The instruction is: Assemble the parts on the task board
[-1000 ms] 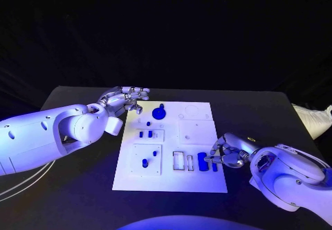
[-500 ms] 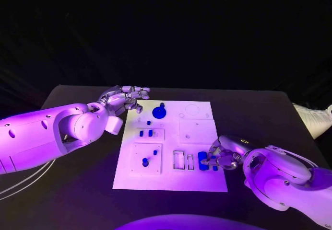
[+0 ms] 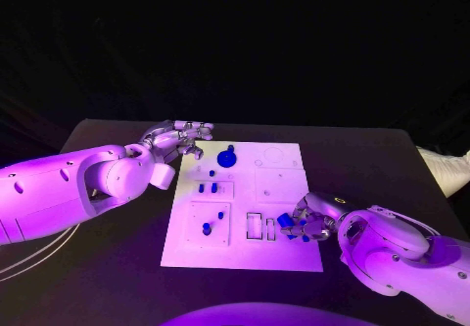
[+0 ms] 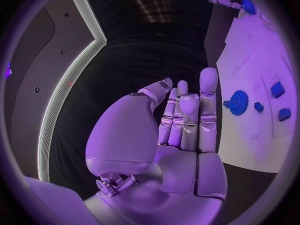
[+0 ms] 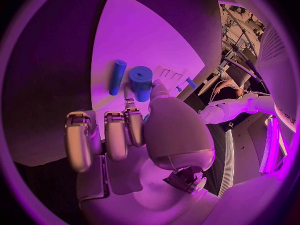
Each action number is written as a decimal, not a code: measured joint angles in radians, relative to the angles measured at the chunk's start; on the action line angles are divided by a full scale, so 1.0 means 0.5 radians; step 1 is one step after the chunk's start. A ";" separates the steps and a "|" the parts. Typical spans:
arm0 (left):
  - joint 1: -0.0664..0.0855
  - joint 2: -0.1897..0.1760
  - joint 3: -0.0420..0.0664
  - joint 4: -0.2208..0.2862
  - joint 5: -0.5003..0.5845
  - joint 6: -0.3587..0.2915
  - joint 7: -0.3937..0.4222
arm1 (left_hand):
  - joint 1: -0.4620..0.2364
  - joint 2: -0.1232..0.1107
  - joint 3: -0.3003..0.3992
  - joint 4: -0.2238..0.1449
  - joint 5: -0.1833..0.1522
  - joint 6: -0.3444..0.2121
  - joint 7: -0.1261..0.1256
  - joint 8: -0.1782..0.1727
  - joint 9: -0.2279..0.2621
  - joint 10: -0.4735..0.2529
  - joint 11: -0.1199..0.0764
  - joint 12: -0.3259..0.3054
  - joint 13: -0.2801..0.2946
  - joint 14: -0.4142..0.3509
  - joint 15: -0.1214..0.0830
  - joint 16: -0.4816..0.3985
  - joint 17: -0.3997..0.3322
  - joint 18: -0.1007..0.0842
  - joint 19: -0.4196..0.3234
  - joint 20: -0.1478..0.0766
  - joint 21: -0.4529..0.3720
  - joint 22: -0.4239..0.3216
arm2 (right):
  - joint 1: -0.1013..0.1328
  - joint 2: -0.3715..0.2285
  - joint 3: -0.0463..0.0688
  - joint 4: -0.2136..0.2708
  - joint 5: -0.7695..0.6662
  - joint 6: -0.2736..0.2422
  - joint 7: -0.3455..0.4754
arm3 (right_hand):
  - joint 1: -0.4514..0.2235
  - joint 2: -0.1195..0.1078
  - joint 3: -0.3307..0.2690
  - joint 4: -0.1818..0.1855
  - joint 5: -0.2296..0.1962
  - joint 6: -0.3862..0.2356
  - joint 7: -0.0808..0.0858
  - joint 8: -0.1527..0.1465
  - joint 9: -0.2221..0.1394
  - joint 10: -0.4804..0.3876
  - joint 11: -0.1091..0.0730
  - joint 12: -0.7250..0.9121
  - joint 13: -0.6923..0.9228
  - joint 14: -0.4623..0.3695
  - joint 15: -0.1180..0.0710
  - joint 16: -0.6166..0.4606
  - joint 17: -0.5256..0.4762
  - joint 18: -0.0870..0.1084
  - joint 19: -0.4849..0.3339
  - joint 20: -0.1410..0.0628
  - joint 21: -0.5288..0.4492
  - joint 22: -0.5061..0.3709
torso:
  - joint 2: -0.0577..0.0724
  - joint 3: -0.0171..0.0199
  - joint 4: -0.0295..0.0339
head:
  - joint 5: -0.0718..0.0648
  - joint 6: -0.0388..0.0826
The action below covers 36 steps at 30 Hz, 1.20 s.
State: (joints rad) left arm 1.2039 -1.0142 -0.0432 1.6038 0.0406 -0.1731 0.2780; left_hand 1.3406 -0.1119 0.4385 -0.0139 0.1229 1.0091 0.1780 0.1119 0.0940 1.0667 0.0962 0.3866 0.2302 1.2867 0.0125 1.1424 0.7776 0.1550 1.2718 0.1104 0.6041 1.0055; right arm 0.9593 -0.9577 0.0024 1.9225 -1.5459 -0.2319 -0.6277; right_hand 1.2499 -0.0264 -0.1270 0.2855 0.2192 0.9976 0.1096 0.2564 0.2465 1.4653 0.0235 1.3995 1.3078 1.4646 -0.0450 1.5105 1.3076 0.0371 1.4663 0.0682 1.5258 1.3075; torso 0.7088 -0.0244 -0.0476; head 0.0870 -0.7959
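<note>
One blue part (image 3: 285, 221) is pinched by the right hand (image 3: 308, 221) above the task board (image 3: 284, 261).

Matt black cloth tabletop (image 3: 117, 272); smooth task board (image 3: 245, 255) beside the glossy metallic right hand (image 3: 308, 221), near matt plastic parts (image 5: 141, 82).
</note>
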 measured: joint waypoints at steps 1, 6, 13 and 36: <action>0.000 0.000 0.000 0.000 0.000 0.000 0.000 | 0.000 0.000 0.000 0.000 0.000 0.000 0.000 0.000 0.000 0.000 0.000 0.000 0.000 0.000 0.000 0.000 0.000 0.000 0.000 0.000 0.000 0.000 | -0.001 0.004 0.001 -0.005 -0.002 0.000 0.000 | 0.012 0.012 0.000 0.000 0.010 0.000 0.000 0.006 0.004 0.000 0.000 0.000 0.000 0.000 0.000 0.000 0.000 0.000 0.000 0.000 0.000 0.000 | 0.000 -0.0002 0.000 | 0.002 0.000; 0.000 -0.003 0.000 0.002 0.000 0.001 0.000 | 0.000 0.000 0.000 0.000 0.000 0.000 0.000 0.000 0.000 0.000 0.000 0.000 0.002 0.000 0.000 0.000 0.000 0.000 0.000 0.000 0.000 0.000 | -0.004 0.024 0.006 -0.021 -0.011 -0.001 0.000 | 0.054 0.054 -0.006 -0.006 0.075 0.002 -0.002 0.022 0.024 0.000 0.000 0.000 0.000 0.000 0.000 0.000 0.000 0.000 0.000 0.000 0.000 0.000 | 0.000 -0.0006 0.001 | 0.005 -0.002; 0.000 -0.005 0.000 0.004 -0.001 0.004 -0.001 | 0.000 0.000 0.000 0.000 0.000 0.000 0.000 0.000 0.000 0.000 0.000 0.000 0.001 0.000 0.000 0.000 0.000 0.000 0.000 0.000 0.000 0.000 | -0.006 0.034 0.007 -0.029 -0.017 -0.006 0.002 | 0.094 0.083 -0.009 -0.003 0.154 0.020 -0.020 0.045 0.049 0.000 0.000 0.000 0.004 0.000 0.000 0.000 0.000 -0.016 0.000 0.000 0.000 0.000 | -0.001 -0.0008 0.001 | 0.002 -0.004; 0.000 -0.004 0.000 0.004 -0.001 0.017 -0.002 | 0.000 0.000 0.000 0.000 0.000 0.000 0.000 0.000 0.000 0.000 0.000 0.000 0.001 0.000 0.000 0.000 -0.003 0.000 0.000 0.000 0.000 -0.003 | -0.017 0.026 0.022 0.083 0.152 -0.431 0.037 | 0.137 0.102 -0.008 -0.019 0.328 0.046 -0.031 0.068 0.067 0.002 -0.014 0.000 0.004 0.000 0.000 0.000 -0.001 -0.021 0.000 0.000 0.008 0.001 | 0.000 0.0000 0.002 | 0.011 0.003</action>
State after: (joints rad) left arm 1.2037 -1.0164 -0.0433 1.6056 0.0399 -0.1645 0.2768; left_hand 1.3406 -0.1119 0.4385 -0.0139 0.1229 1.0091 0.1780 0.1117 0.0941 1.0668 0.0962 0.3866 0.2307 1.2867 0.0125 1.1424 0.7764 0.1550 1.2718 0.1104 0.6041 1.0041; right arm 0.9510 -0.9447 0.0135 1.9640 -1.4698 -0.4472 -0.6093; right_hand 1.3182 0.0248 -0.1309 0.2760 0.3834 1.0205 0.0941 0.2903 0.2800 1.4662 0.0165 1.3997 1.3097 1.4646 -0.0448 1.5104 1.3073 0.0267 1.4662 0.0682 1.5298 1.3081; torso 0.7087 -0.0244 -0.0465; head 0.0925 -0.7945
